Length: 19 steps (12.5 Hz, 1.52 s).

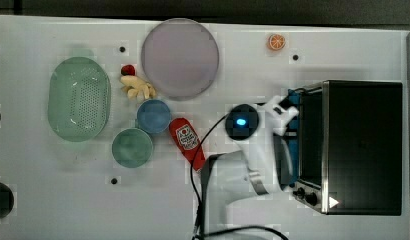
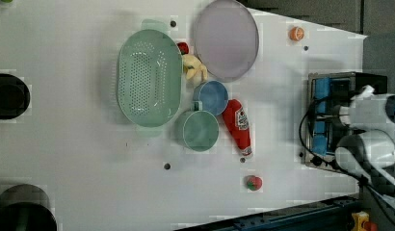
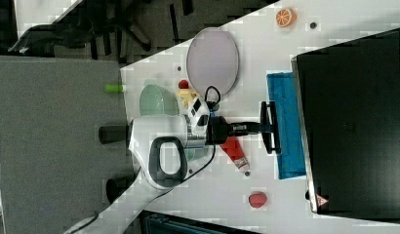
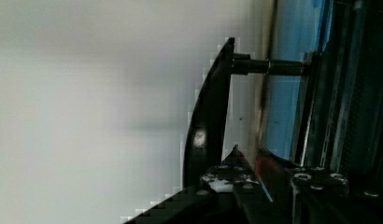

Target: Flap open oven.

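The black oven (image 1: 363,145) stands at the top view's right, its silver front frame and two knobs (image 1: 305,194) facing the arm. Its blue glass door (image 3: 288,146) is tipped out from the front, hinged down toward the table. My gripper (image 3: 266,127) reaches steeply down from the right view's left and is shut on the door's dark bar handle (image 4: 206,126). In the wrist view the handle runs between my fingers, with the blue glass (image 4: 285,98) just behind it. My gripper (image 1: 289,112) sits at the door's upper edge in the top view.
A red ketchup bottle (image 1: 187,141) lies beside the arm's base. Farther to the top view's left are a blue bowl (image 1: 154,116), green cup (image 1: 132,147), green colander (image 1: 79,98), purple plate (image 1: 180,58) and toy bananas (image 1: 138,88). An orange slice (image 1: 276,42) lies behind, a red tomato (image 2: 254,182) in front.
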Each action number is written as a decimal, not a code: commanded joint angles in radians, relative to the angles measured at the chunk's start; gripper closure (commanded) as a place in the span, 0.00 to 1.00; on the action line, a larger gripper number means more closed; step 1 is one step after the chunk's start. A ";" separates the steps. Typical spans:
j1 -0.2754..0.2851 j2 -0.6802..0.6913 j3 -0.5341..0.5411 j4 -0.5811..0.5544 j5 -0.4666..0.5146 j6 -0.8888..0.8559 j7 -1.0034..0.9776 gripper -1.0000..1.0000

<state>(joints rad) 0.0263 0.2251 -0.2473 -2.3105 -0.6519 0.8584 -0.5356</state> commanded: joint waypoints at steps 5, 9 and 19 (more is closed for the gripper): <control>0.116 0.173 0.049 0.006 -0.262 -0.004 0.491 0.82; 0.161 0.285 0.053 0.049 -0.325 -0.010 0.635 0.82; 0.170 0.068 0.075 0.211 0.138 -0.003 0.642 0.82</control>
<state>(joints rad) 0.1926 0.3806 -0.1832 -2.1562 -0.5229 0.8564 0.0569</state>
